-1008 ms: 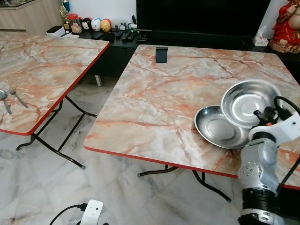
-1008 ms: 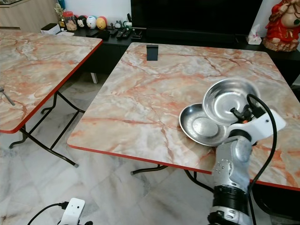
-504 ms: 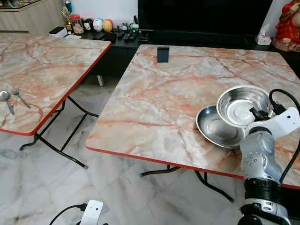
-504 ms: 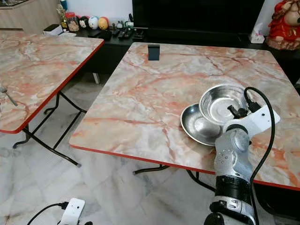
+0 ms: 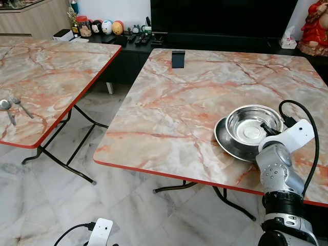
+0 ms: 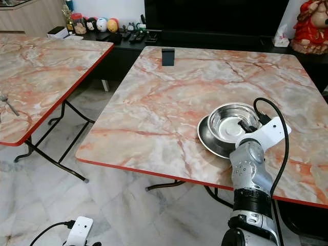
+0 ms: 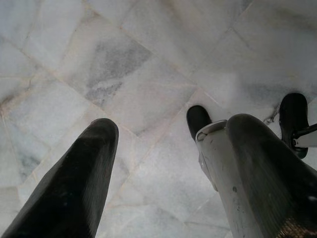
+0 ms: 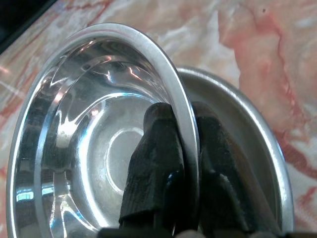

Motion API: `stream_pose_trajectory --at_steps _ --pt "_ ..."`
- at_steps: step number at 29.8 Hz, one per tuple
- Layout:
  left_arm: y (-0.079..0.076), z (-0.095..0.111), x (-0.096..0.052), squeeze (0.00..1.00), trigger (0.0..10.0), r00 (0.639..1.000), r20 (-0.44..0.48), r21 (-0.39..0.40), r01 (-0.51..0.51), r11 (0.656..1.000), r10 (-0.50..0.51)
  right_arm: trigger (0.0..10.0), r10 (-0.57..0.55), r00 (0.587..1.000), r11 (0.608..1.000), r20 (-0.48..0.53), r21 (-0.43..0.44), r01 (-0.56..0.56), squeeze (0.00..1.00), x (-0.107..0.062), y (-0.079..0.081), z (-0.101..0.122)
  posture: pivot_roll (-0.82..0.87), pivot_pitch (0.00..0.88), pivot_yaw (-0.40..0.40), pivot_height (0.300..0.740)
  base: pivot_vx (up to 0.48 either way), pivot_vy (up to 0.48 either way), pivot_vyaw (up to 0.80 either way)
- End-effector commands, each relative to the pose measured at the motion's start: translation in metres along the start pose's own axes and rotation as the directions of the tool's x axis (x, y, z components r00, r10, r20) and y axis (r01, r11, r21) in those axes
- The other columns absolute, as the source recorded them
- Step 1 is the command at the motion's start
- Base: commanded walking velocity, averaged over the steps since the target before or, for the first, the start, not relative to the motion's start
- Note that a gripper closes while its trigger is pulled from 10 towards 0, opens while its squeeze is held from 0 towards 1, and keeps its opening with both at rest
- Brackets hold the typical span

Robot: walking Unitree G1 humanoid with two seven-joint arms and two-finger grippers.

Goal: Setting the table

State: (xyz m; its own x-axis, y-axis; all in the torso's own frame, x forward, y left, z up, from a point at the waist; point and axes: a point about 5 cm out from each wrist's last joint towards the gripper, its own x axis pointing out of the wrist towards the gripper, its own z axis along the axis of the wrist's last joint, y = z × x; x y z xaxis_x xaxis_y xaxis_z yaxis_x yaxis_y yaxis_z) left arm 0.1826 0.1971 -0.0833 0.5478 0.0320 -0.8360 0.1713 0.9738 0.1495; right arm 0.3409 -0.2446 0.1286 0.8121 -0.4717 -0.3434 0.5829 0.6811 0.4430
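**Bowl pinched by its rim, over the plate**

In the head views I see the right gripper [image 5: 266, 129] at the near right part of the marble table [image 5: 174, 102]. It holds a steel bowl [image 5: 251, 123] that sits in a shallow steel plate [image 5: 228, 143]; I cannot tell if the bowl already rests fully on it. On the other table [image 5: 46, 77], well apart, lie a spoon and a fork [image 5: 10, 107].

In the left wrist view the left gripper [image 7: 163, 173] hangs idle over the floor [image 7: 124, 64], its fingers wide apart.

In the right wrist view the two black fingers [image 8: 158, 168] are nearly together, one inside and one outside the bowl's thin rim. I judge the bowl light, stiff and slippery, so the rim is the good place to hold it; a weak pinch could let it swing.
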Motion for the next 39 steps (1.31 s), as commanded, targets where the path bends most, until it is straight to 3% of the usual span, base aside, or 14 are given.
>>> stream_pose_trajectory --at_steps 1,11,16,35,36,37,38,39 --pt "0.004 -0.002 -0.001 0.00 10.0 1.000 -0.011 0.007 -0.004 1.000 0.004 10.0 0.019 1.000 1.000 -0.002 0.008 -0.019 0.00 0.000 0.006 0.002 -0.02 0.000 0.030 0.731 0.000 0.000 0.00" --pt "0.004 -0.002 -0.001 0.00 10.0 1.000 -0.010 0.006 -0.002 1.000 0.002 10.0 0.020 1.000 1.000 -0.019 0.002 -0.020 0.00 0.004 0.004 -0.005 -0.01 0.000 0.031 0.731 0.000 0.000 0.00" --pt "0.004 -0.002 -0.001 0.00 10.0 1.000 -0.009 0.003 -0.006 1.000 0.006 10.0 0.032 0.999 0.998 -0.031 -0.045 -0.034 0.00 0.009 0.006 -0.008 -0.01 0.000 0.029 0.731 0.000 0.000 0.00" --pt "0.004 -0.002 -0.001 0.00 10.0 1.000 -0.007 -0.002 -0.006 1.000 0.006 10.0 0.008 1.000 0.999 -0.016 -0.038 -0.009 0.00 0.014 0.001 -0.009 -0.01 0.000 0.032 0.731 0.000 0.000 0.00" --pt "0.004 -0.002 -0.001 0.00 10.0 1.000 -0.006 -0.001 -0.007 1.000 0.007 10.0 0.005 1.000 0.999 -0.010 -0.038 -0.005 0.40 0.015 0.000 -0.008 -0.01 0.000 0.034 0.731 0.000 0.000 0.00" --pt "0.004 -0.002 -0.001 0.00 10.0 1.000 -0.006 -0.001 -0.007 1.000 0.007 10.0 0.004 1.000 0.999 -0.009 -0.038 -0.004 0.40 0.015 0.000 -0.007 -0.01 0.000 0.034 0.731 0.000 0.000 0.00" --pt "0.004 -0.002 -0.001 0.00 10.0 1.000 -0.005 -0.001 -0.008 1.000 0.008 10.0 0.002 1.000 0.999 -0.004 -0.039 -0.003 0.77 0.015 0.000 -0.007 -0.01 0.000 0.037 0.731 0.000 0.000 0.00" --pt "0.004 -0.002 -0.001 0.00 10.0 1.000 -0.005 -0.001 -0.008 1.000 0.008 10.0 0.001 1.000 0.999 0.001 -0.043 -0.001 0.77 0.015 0.000 -0.006 -0.01 0.000 0.037 0.731 0.000 0.000 0.00"
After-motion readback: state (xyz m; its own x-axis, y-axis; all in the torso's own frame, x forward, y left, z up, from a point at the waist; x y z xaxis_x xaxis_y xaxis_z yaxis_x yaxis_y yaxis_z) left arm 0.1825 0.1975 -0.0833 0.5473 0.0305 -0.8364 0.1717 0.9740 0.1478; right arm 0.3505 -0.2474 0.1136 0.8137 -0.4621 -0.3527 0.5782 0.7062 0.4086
